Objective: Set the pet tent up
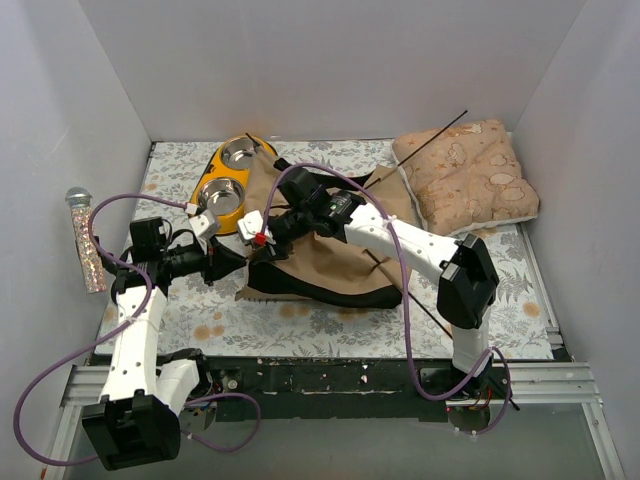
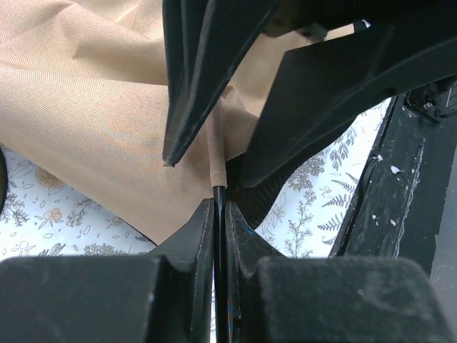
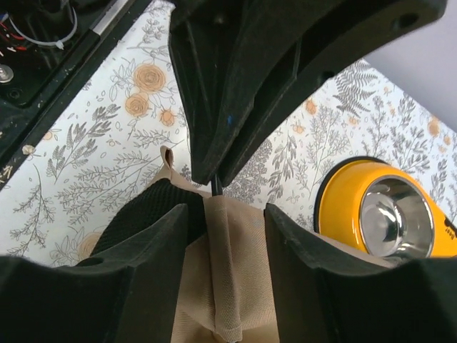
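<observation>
The pet tent [image 1: 325,255] lies flattened mid-table, tan fabric with black trim. A thin black pole [image 1: 430,135] sticks out toward the back right. My left gripper [image 1: 228,262] sits at the tent's left edge. In the left wrist view it [image 2: 220,209] is shut on a black pole [image 2: 220,196] where the pole enters a tan sleeve [image 2: 216,157]. My right gripper [image 1: 258,232] hovers just behind. Its open jaws [image 3: 226,214] straddle the same sleeve [image 3: 227,271], facing the left gripper's fingers [image 3: 235,93]. The right fingers [image 2: 200,71] fill the top of the left wrist view.
A yellow double steel bowl [image 1: 228,180] stands at the back left, touching the tent; it also shows as the bowl [image 3: 385,214] in the right wrist view. A patterned cushion [image 1: 468,175] leans at the back right. A glittery tube [image 1: 85,240] lies by the left wall. A floral mat [image 1: 500,290] covers the table.
</observation>
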You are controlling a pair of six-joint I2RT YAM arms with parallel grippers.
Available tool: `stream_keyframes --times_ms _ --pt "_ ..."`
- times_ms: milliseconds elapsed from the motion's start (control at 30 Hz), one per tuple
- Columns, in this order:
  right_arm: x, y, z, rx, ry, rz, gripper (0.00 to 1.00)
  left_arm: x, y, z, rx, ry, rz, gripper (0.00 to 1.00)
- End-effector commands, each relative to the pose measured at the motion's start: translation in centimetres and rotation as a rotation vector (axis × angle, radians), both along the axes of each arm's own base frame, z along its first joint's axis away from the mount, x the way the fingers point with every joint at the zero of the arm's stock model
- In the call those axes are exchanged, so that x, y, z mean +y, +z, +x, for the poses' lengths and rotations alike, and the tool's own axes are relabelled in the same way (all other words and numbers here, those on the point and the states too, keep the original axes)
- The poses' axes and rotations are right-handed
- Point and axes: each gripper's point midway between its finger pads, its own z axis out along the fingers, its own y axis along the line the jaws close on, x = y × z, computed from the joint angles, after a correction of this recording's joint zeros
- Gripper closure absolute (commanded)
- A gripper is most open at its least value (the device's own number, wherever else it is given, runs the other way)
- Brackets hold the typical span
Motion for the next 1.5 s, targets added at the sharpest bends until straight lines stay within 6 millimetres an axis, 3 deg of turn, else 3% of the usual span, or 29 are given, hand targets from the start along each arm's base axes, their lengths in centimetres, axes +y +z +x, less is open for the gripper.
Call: stream_keyframes --times_ms 0,100,200,267,367,467,500,567,667,800,833,933,1100,1200,1333,1467 --pt "0.9 0.2 1.0 -0.034 -0.014 0.017 0.48 -1.0 3.1 -0.9 -0.086 -0.074 -0.072 1.0" --pt "1.3 -0.2 1.6 -0.03 -0.041 0.0 0.56 -1.1 3.3 -1.1 -0.077 -0.085 -0.095 1.0" --pt "1.3 0.4 1.6 -0.036 -0.045 0.009 0.98 -1.3 3.4 -1.3 -0.062 -0.09 -0.112 1.0" --pt "1.2 0.9 2.0 -0.046 -0.075 0.014 0.99 -1.1 3.6 -0.7 -0.051 -0.066 -0.111 1.0" --pt "0.9 2.1 2.9 -0.093 -0.118 0.021 0.99 -0.4 4.7 0.8 -0.018 0.003 -0.118 0.52" --pt "0.6 3.0 4.4 -0.106 -0.157 0.016 0.99 0.8 8.7 2.2 -0.068 0.067 -0.146 0.23" --pt "0.4 2.9 4.9 -0.103 -0.172 0.006 0.99 1.5 10.5 2.9 -0.102 0.109 -0.16 0.02" --pt "-0.2 3.2 6.3 -0.088 -0.218 0.011 0.99 2.7 13.5 4.2 -0.174 0.201 -0.186 0.02" --pt "-1.5 4.7 10.1 -0.053 -0.333 0.059 0.99 3.9 16.1 5.5 -0.229 0.247 -0.229 0.02" --pt "-2.1 7.3 12.8 -0.02 -0.415 0.102 0.99 6.5 15.3 8.6 -0.132 0.272 -0.296 0.02" --pt "-2.2 10.0 13.6 0.012 -0.449 0.143 0.99 8.7 15.1 9.4 -0.077 0.263 -0.39 0.02" --pt "-2.1 13.2 13.1 0.021 -0.437 0.178 0.99 10.4 15.1 8.9 -0.113 0.279 -0.412 0.02" --pt "-3.0 16.7 11.9 -0.017 -0.415 0.244 0.99 10.2 13.5 7.7 -0.129 0.19 -0.291 0.02" --pt "-3.7 18.6 10.7 -0.03 -0.399 0.288 0.99 9.0 12.2 7.2 -0.221 0.15 -0.228 0.02" --pt "-3.8 20.7 10.4 -0.049 -0.402 0.327 0.99 7.5 11.1 6.0 -0.214 0.109 -0.231 0.04" --pt "-4.1 21.5 9.4 -0.045 -0.363 0.348 0.99 6.0 9.5 5.6 -0.286 0.106 -0.179 0.07"
